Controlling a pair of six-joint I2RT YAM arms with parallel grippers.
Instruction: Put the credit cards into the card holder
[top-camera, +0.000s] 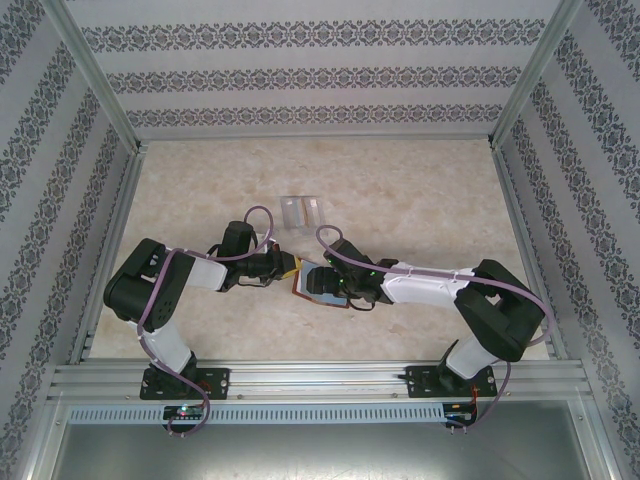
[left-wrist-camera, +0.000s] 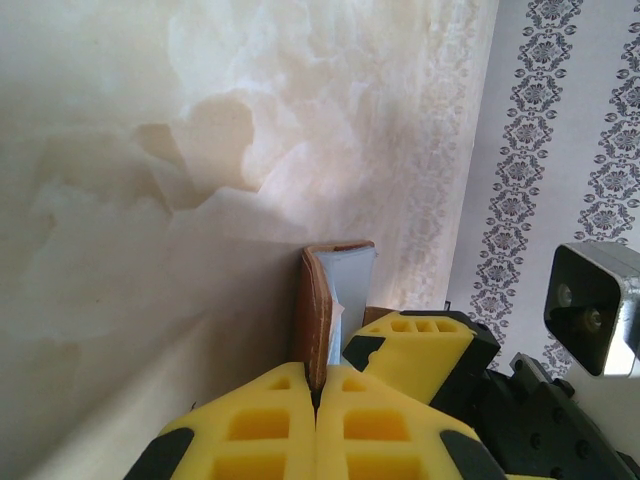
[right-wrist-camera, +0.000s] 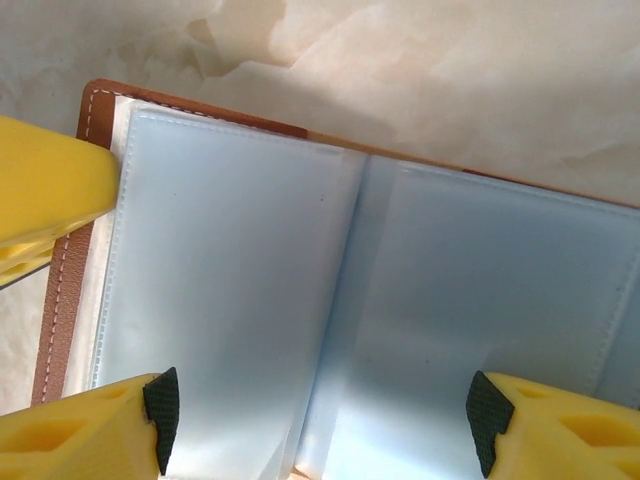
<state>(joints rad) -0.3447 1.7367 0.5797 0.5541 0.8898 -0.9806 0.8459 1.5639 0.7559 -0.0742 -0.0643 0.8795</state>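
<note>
Roughly at the middle of the pale marbled tabletop (top-camera: 420, 190), just in front of the two arms, the small reddish-brown leather-look folding card holder (top-camera: 318, 283) lay opened, its pale blue clear plastic sleeves (right-wrist-camera: 230, 260) facing up. The left gripper (top-camera: 287, 266) reached in from the left and had its yellow fingers pressed together on the brown cover's edge. In the left wrist view the cover (left-wrist-camera: 312, 310) stood edge-on, pinched in the seam between the two fingers (left-wrist-camera: 260, 425).

The right gripper (top-camera: 335, 285) came in from the right, over the open pages. In its own wrist view its jaws were spread wide, one black-tipped yellow finger (right-wrist-camera: 100, 425) over the left page and the other over the right page, with nothing between them but the sleeves. Whether the tips touched the plastic could not be told. One finger (right-wrist-camera: 45, 190) of the left gripper showed at the holder's stitched left border.

Whether a card sat inside any sleeve could not be told. Farther back on the table, well apart from the holder, lay a small transparent plastic case (top-camera: 300, 210).
</note>
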